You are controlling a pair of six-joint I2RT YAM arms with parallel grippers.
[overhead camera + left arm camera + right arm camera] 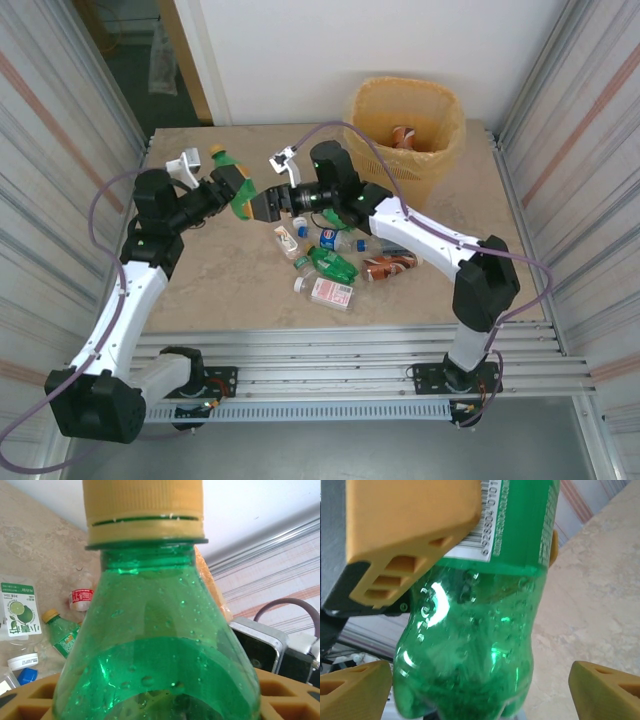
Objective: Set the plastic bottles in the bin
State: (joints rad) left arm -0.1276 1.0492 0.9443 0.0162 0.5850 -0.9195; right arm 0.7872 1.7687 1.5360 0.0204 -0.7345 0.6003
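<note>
My left pincer point(240, 194) was clamped on the green yellow-capped plastic bottle point(226, 161), held mid-air so my right pincer point(259, 207) could take it, probably for reach to the yellow-beige lattice bin point(441, 150) far right. Right jaws stood wide, 1 each side of the base, not gripping. Right wrist view showed that gap; top view showed other bottles point(335, 263) heaped on the table point(200, 290).

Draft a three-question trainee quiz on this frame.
1. True or false: the left pincer grips the green bottle.
2. Its cap is: A red, B yellow, C blue?
3. Fill in: the right pincer, straddling the bottle's base, is ____ (open/shut).
Key: 1 true; 2 B; 3 open.
</note>
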